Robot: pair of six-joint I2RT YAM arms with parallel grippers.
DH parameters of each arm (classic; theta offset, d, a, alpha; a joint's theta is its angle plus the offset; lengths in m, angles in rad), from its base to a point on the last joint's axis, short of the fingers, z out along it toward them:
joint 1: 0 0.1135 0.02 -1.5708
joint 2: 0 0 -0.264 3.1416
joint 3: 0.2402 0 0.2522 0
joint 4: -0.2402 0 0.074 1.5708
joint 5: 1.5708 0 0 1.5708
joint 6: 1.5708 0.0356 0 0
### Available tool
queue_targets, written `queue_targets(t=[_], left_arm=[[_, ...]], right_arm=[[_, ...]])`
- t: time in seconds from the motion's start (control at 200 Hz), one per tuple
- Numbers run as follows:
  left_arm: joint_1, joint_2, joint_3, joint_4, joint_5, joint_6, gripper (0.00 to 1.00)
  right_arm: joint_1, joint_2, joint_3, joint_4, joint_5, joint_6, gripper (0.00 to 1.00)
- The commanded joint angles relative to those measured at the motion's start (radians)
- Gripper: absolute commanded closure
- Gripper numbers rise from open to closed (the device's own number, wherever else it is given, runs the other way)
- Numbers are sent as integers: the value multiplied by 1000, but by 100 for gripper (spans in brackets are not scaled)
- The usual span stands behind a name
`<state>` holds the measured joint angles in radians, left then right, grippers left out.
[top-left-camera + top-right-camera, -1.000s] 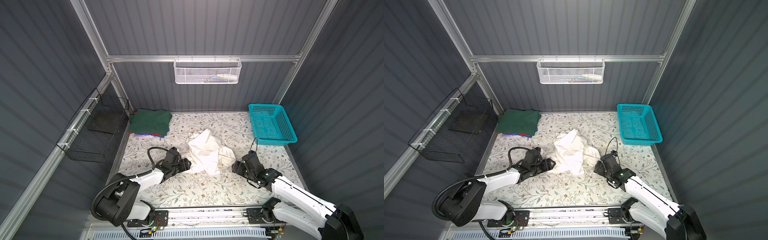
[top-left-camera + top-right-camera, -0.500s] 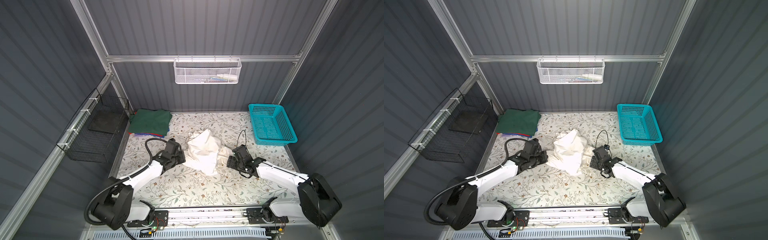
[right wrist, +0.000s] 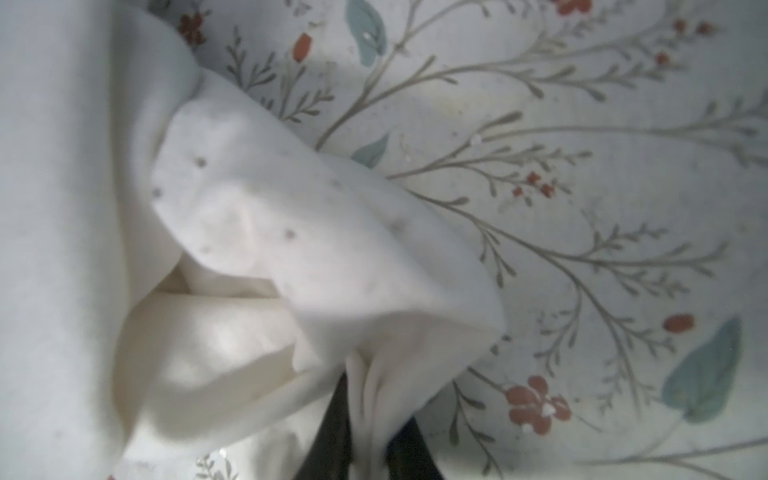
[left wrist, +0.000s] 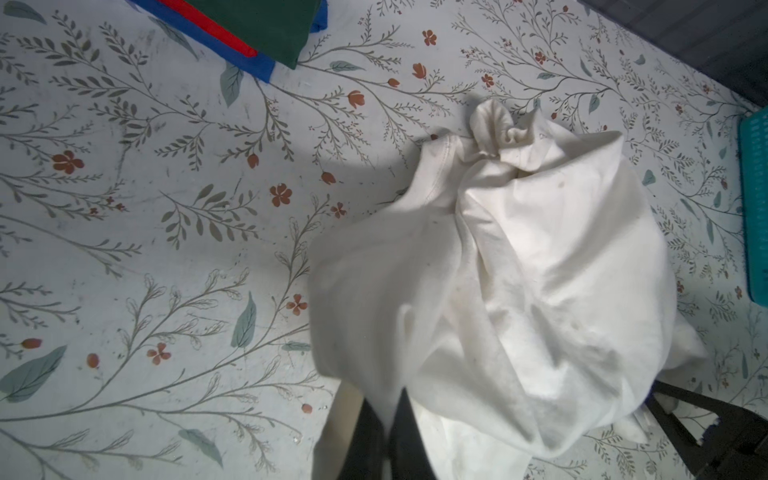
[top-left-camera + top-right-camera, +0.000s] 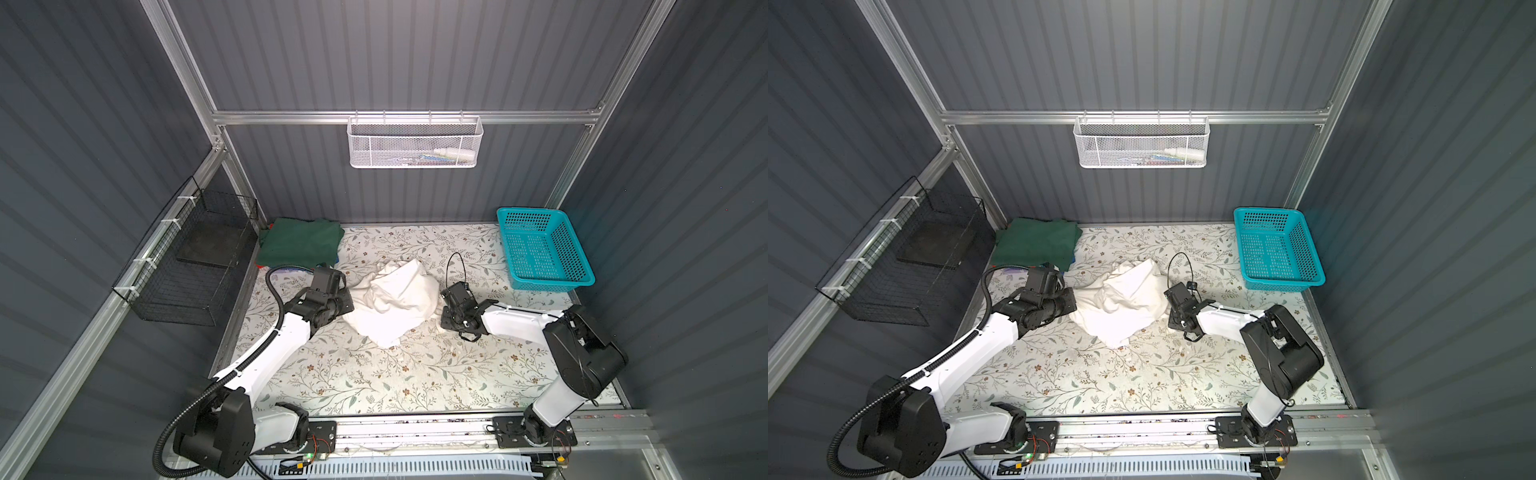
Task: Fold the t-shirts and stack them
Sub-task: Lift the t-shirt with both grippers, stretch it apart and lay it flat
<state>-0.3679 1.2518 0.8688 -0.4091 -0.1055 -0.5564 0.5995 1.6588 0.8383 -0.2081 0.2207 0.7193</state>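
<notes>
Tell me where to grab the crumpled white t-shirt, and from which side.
Pinch the white t-shirt by loose folds at its side edges, coming low from left and right; its middle is bunched up. The left gripper is shut there, and the right gripper is still closing.

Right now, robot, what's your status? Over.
Left tool shut on white tee. Right tool still closing on it. Tee crumpled, unfolded. Nothing in the way.

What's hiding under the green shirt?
A blue shirt and a red shirt peek out beneath the green shirt. Most of each is covered and cannot be seen.
</notes>
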Motion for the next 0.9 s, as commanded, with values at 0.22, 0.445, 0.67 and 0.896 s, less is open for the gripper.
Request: queue_targets(t=[0.22,0.445,0.67,0.896], left_arm=[[140,-68,204,-182,-135,124,100],[142,-125,286,-278,-281,186,100],[142,-187,259,-245,-152,137,100],[142,-14,350,-143,-45,111,100]], right_arm=[[-108,-256,62,-292,201,-40,100],[-119,-512,80,-445,312,-70,100],[-118,-688,73,-462,144,-43,100],[-154,-492,217,-386,93,-128,100]])
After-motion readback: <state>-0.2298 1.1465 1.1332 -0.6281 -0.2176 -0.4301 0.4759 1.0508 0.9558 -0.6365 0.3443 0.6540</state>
